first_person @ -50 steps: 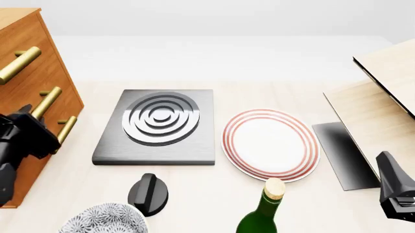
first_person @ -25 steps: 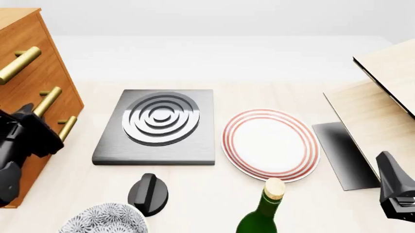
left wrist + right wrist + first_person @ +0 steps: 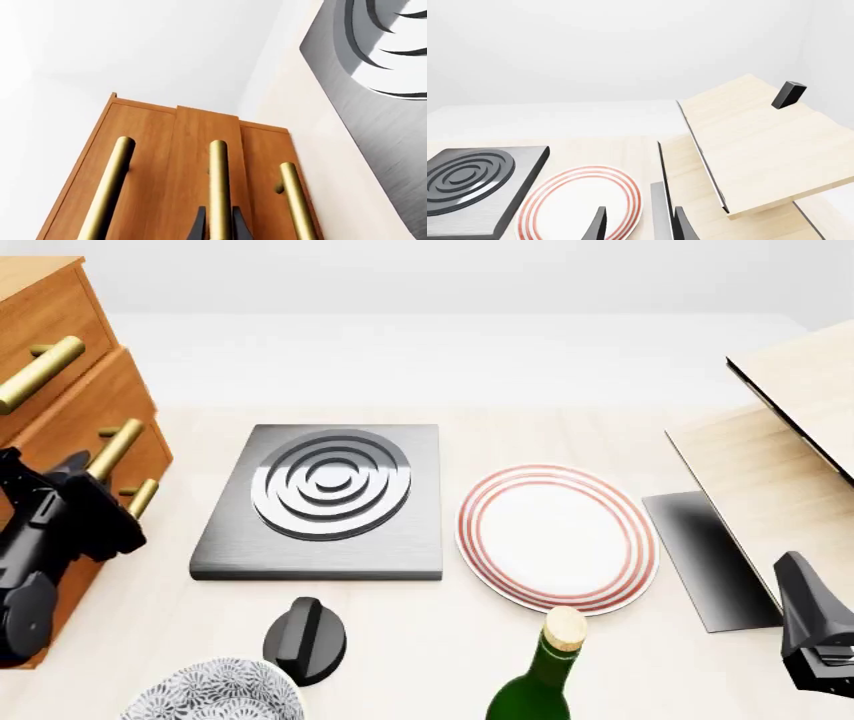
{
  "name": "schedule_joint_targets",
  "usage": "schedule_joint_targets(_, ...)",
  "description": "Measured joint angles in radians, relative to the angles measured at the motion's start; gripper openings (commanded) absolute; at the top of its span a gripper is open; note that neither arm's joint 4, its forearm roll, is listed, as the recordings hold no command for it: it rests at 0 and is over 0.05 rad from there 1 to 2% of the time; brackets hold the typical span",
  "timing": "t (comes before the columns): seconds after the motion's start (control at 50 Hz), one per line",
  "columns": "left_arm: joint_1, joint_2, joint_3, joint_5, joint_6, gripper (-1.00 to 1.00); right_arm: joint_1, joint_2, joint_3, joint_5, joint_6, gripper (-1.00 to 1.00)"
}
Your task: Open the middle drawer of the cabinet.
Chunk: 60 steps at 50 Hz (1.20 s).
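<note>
Left gripper (image 3: 218, 227) closed on the middle drawer (image 3: 83, 410) handle, drawer partly out of the cabinet (image 3: 40, 300) at the table's left

Pull straight out along the drawer's travel, towards the table's centre, jaws square across the bar; its long axis runs level along the front. Right gripper (image 3: 635, 225) idles, jaws apart and empty

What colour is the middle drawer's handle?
Brass-gold, clearest in the left wrist view: the handle on the middle drawer.

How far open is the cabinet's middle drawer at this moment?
Slightly open: the middle drawer front juts just beyond its neighbours, left gripper at its handle.
</note>
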Motion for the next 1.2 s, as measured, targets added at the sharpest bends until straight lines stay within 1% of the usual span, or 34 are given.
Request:
schedule_joint_targets(0.36, -0.072, -0.035, 0.017, 0.023, -0.003, -1.0, 0.0, 0.0, 0.0, 0.0, 0.0, 1.0)
schedule_joint_targets(0.8, -0.104, -0.043, 0.023, 0.024, -0.005, -1.0, 0.0, 0.0, 0.0, 0.0, 0.0, 1.0)
schedule_joint_targets(1.2, -0.16, -0.067, 0.039, 0.035, -0.008, -1.0, 0.0, 0.0, 0.0, 0.0, 0.0, 1.0)
